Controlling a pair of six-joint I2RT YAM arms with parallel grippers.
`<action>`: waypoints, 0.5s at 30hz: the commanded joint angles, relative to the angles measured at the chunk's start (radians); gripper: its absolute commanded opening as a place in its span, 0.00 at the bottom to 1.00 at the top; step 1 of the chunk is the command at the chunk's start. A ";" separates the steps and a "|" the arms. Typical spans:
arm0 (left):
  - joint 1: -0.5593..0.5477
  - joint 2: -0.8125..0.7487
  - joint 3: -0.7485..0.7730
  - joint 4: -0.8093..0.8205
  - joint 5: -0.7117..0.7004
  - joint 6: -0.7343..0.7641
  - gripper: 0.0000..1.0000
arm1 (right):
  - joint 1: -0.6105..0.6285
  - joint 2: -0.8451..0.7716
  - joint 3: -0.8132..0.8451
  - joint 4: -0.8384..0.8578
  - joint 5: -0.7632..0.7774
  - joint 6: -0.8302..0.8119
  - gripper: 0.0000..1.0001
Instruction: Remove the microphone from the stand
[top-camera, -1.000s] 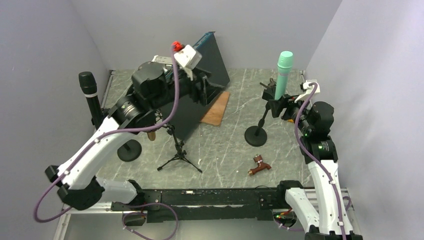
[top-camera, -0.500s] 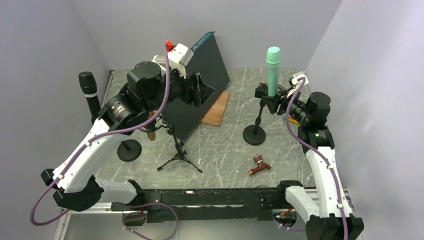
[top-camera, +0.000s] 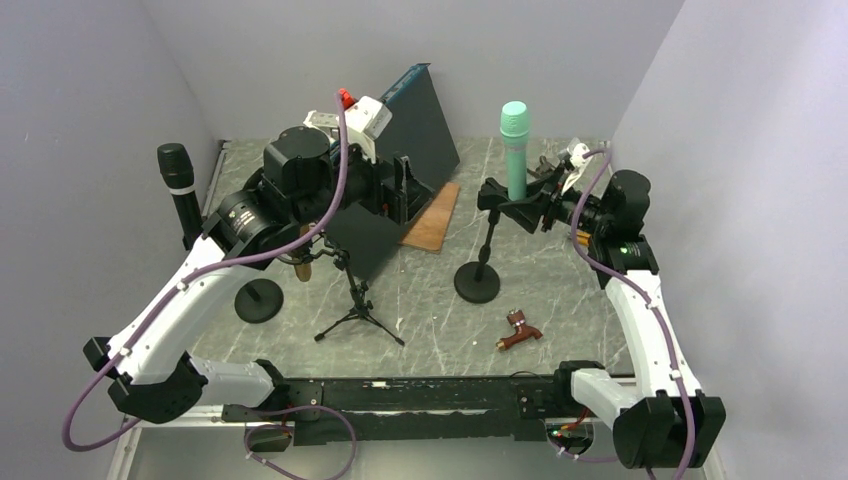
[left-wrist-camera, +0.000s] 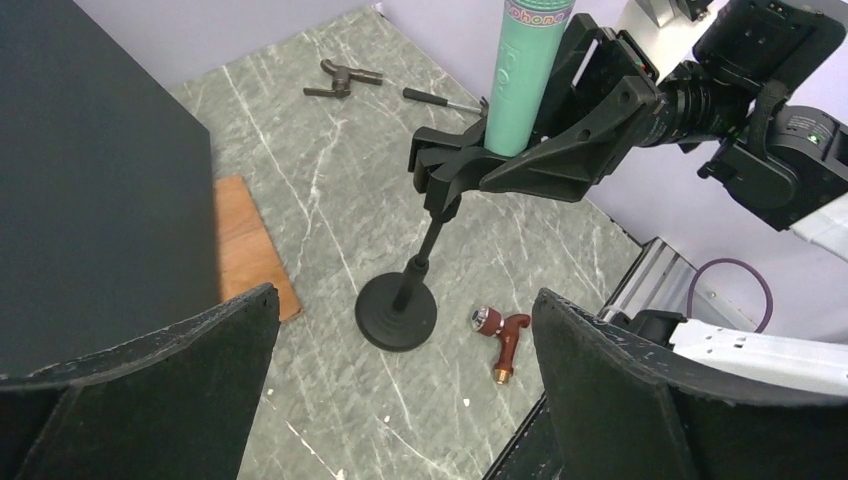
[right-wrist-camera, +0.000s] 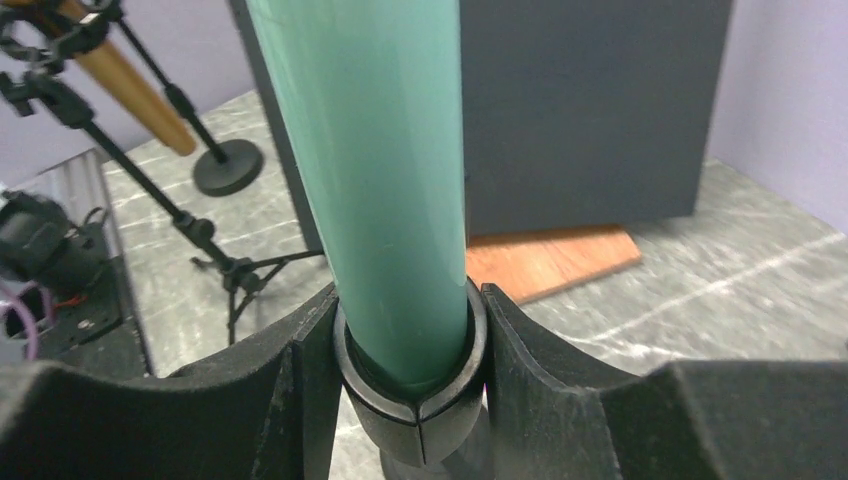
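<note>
A teal microphone (top-camera: 515, 148) stands upright in the clip of a black stand (top-camera: 477, 283) with a round base, mid-table on the right. My right gripper (top-camera: 507, 205) reaches in from the right and is shut on the stand's clip. In the right wrist view the fingers (right-wrist-camera: 300, 385) press both sides of the black clip (right-wrist-camera: 412, 405) around the microphone (right-wrist-camera: 390, 180). My left gripper (top-camera: 405, 190) hangs open to the left of the stand, well apart from it. The left wrist view shows the microphone (left-wrist-camera: 525, 70), the stand (left-wrist-camera: 397, 315) and nothing between the wide-apart jaws of my left gripper (left-wrist-camera: 405, 300).
A dark upright panel (top-camera: 425, 110) and a wooden board (top-camera: 432, 218) lie behind the left gripper. A black microphone (top-camera: 178, 185) on its own stand and a small tripod (top-camera: 355, 305) sit at the left. A reddish-brown fitting (top-camera: 520, 330) lies near the front.
The right gripper closed on the clip and dragged the stand with the teal microphone leftward and nearer. The left gripper opened wide and dipped slightly.
</note>
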 joint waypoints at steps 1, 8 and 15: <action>0.003 -0.040 -0.014 0.062 0.030 0.036 0.99 | 0.042 0.004 0.013 0.232 -0.206 0.072 0.00; 0.006 -0.079 -0.119 0.182 0.146 0.203 0.99 | 0.145 0.062 0.046 0.293 -0.310 0.045 0.00; 0.058 -0.192 -0.348 0.372 0.426 0.418 0.99 | 0.149 0.079 0.051 0.168 -0.357 -0.125 0.00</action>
